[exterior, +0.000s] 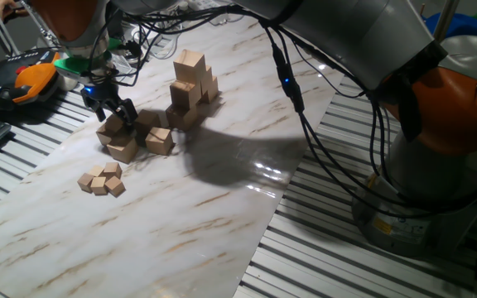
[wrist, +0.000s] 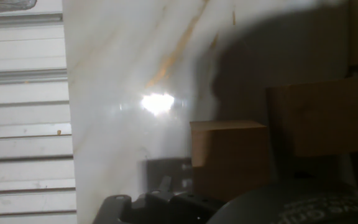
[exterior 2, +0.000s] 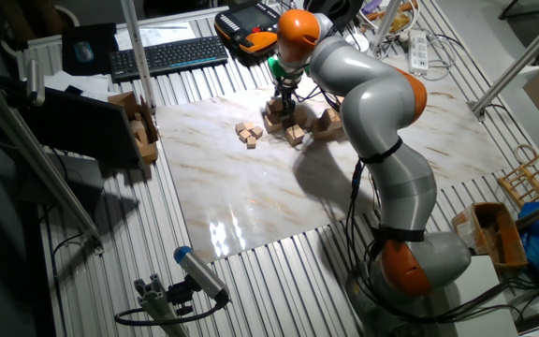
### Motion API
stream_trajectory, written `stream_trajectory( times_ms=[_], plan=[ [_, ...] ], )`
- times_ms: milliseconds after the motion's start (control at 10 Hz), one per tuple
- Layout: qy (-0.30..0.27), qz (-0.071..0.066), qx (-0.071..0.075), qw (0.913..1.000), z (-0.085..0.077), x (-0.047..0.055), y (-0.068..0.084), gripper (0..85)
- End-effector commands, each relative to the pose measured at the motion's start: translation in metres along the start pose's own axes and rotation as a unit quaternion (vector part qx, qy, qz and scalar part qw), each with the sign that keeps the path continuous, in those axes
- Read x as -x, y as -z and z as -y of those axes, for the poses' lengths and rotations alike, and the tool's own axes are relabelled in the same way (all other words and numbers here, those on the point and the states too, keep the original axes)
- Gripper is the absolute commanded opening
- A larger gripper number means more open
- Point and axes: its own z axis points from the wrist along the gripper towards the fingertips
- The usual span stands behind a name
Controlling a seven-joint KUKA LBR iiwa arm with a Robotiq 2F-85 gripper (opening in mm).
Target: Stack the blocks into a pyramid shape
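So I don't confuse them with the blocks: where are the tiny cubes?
In one fixed view, the tiny cubes huddle on the marble board's left side, apart from the loose blocks.

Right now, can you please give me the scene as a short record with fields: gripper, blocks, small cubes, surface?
gripper: gripper down over the loose blocks; jaw state unclear
loose blocks: loose blocks clustered below and beside the gripper
stack: stack of blocks, a few levels high, behind the loose ones
small cubes: small cubes in a tight group, apart from the blocks
surface: marble-patterned board
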Motion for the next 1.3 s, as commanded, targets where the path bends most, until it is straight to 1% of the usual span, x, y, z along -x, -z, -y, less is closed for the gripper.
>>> stream_trajectory(
  times_ms=[0,400,500,600,1000,1200],
  plan=[
    [0.000,0.001,0.000,1.0000,0.0003,0.0000,-0.0003,68.0],
    [-0.007,0.004,0.000,1.0000,0.0014,0.0006,-0.0009,68.0],
    [-0.006,0.011,0.004,0.9999,0.0024,0.0018,-0.0039,68.0],
    [-0.006,0.008,0.006,0.9999,0.0023,0.0025,-0.0056,68.0],
    [-0.006,0.004,0.001,1.0000,0.0024,0.0006,-0.0004,68.0],
    [-0.008,0.003,-0.002,1.0000,0.0026,0.0002,-0.0007,68.0]
  ],
)
